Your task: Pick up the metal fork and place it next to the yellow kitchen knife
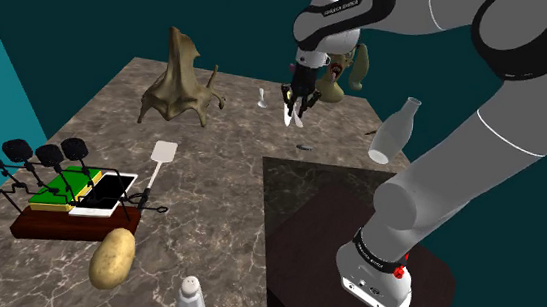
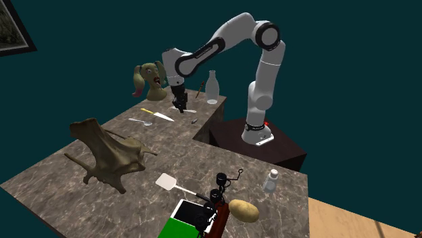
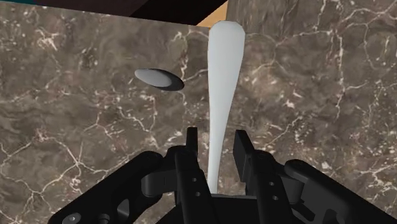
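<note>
**Item 1: my gripper.** Black, two fingers. They are drawn in to a narrow gap, one on each side of a pale handle. I judge them not yet closed on it.

**Item 2: fork.** It is pale grey-white with a slim neck that widens to a rounded end. It runs out from between my fingers, away from my hand. In the shoulder view its tip lies below the gripper, on the counter. I take it as not yet lifted or held in my grip.

**Item 3: knife.** It has a yellow handle and a pale blade. It lies flat near the far end of the counter, just to the second exterior view's left of my gripper.

**Item 4: spoon.** It lies flat, just beside the knife on the side nearer that camera.

**Item 5: small grey oval.** It sits on the counter below my hand. I cannot tell what it is.

**Step in hand:** the pick is still under way, and the fork is not yet grasped or lifted.

**Next move calls for:**
- closing my fingers on the fork handle and lifting it, then a short move across towards the knife
- a descent until the fork lies on the marble alongside the blade
- keeping it off both the knife and the spoon
- opening my fingers only once the fork is resting
</note>
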Motion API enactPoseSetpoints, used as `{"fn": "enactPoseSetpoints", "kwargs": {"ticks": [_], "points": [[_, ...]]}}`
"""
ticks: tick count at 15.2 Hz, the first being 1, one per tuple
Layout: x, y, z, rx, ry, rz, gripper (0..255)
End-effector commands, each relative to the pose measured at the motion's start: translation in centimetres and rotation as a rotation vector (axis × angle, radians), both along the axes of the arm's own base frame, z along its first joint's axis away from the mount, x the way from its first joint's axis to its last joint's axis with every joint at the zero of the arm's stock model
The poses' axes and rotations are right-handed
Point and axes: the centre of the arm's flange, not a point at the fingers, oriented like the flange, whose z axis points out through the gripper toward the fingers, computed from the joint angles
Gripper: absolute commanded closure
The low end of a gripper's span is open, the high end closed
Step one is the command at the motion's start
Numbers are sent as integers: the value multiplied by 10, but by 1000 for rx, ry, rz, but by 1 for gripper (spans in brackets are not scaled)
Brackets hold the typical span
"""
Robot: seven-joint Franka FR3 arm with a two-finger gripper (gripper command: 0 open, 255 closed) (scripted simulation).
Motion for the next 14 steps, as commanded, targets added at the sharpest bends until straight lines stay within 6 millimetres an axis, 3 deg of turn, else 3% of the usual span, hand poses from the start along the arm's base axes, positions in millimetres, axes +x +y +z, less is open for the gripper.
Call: {"fn": "enactPoseSetpoints", "kwargs": {"ticks": [1,5,14], "points": [[-3,-29,4,0,0,1,255],[-6,-86,4,0,0,1,255],[-6,-86,-43,0,0,1,255]]}}
